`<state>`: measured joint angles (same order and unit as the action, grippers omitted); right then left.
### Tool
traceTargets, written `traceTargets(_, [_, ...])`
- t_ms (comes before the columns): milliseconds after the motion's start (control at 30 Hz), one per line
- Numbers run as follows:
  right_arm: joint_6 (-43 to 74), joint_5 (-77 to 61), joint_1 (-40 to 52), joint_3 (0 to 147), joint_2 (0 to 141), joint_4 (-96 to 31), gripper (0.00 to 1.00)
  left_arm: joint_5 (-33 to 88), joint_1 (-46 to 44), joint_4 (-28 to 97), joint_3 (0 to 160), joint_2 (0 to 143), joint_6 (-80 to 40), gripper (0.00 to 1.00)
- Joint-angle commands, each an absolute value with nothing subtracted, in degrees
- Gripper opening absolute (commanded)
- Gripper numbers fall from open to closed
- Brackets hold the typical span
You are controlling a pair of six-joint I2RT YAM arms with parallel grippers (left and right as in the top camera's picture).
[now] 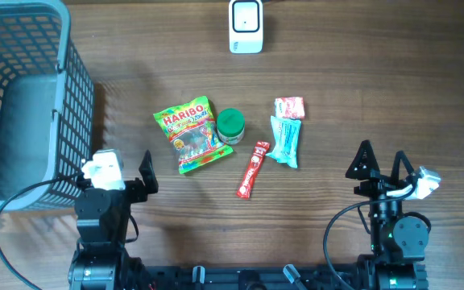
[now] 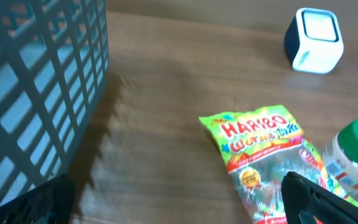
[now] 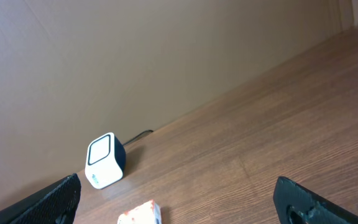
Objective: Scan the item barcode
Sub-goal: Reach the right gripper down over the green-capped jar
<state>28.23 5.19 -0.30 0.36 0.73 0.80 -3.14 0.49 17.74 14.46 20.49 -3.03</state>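
At the far left a grey mesh basket [image 1: 77,105] stands on the wooden desk [image 1: 337,72]. Near its front corner the left fingers [image 1: 147,167] are spread wide with nothing between them. The item closest to them is the gummy bag [image 1: 190,134], which I take as the likeliest thing to scan. It lies flat on the desk, ahead of the left fingers and a little to their right. Its long axis runs away from the robot, with the near end swung slightly rightward, so a forward reach would meet its short near edge first. The face reads "HARIBO" in red; the line beneath is too blurred to read, and no barcode shows on this side. Just beside the bag's right edge stands a small jar with a green lid [image 1: 230,125]; I cannot tell whether the two touch. Beyond the jar, at the far edge of the desk and well apart from every item, sits the white scanner [image 1: 246,26]. Further right a red stick packet [image 1: 253,169] lies aslant, its white lettering illegible. Next comes a teal wrapper [image 1: 285,141] with a small red-and-white packet [image 1: 289,107] at its far end. The right fingers [image 1: 365,157] are likewise fully open and empty, nearer the teal wrapper than the bag. By distance the bag is the left arm's job.
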Motion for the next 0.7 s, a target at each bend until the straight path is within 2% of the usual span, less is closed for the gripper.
traceTargets(0, [27.38,5.56,-0.05,0.30,0.25,0.93,1.00,-3.70,0.75,22.44,13.98,20.69,-1.91,1.00])
traceTargets(267, [27.40,5.56,-0.05,0.30,0.25,0.93,1.00,-3.68,0.75,37.76,13.98,20.69,-1.91,1.00])
traceTargets(533, [29.76,7.20,-0.08,0.30,0.25,2.37,1.00,-3.70,0.75,40.36,13.98,20.69,-1.91,1.00])
traceTargets(567, [34.63,4.23,-0.05,0.32,0.25,4.58,1.00,-3.70,0.75,40.36,13.98,20.69,-1.91,1.00])
traceTargets(633, [30.70,-13.04,-0.05,0.89,0.34,12.91,1.00,-3.70,0.75,40.36,13.98,20.69,-1.91,1.00])
traceTargets(667, [31.44,-16.16,-0.05,2.28,0.73,12.84,0.99,-3.68,0.75,40.36,13.98,20.69,-1.91,1.00])
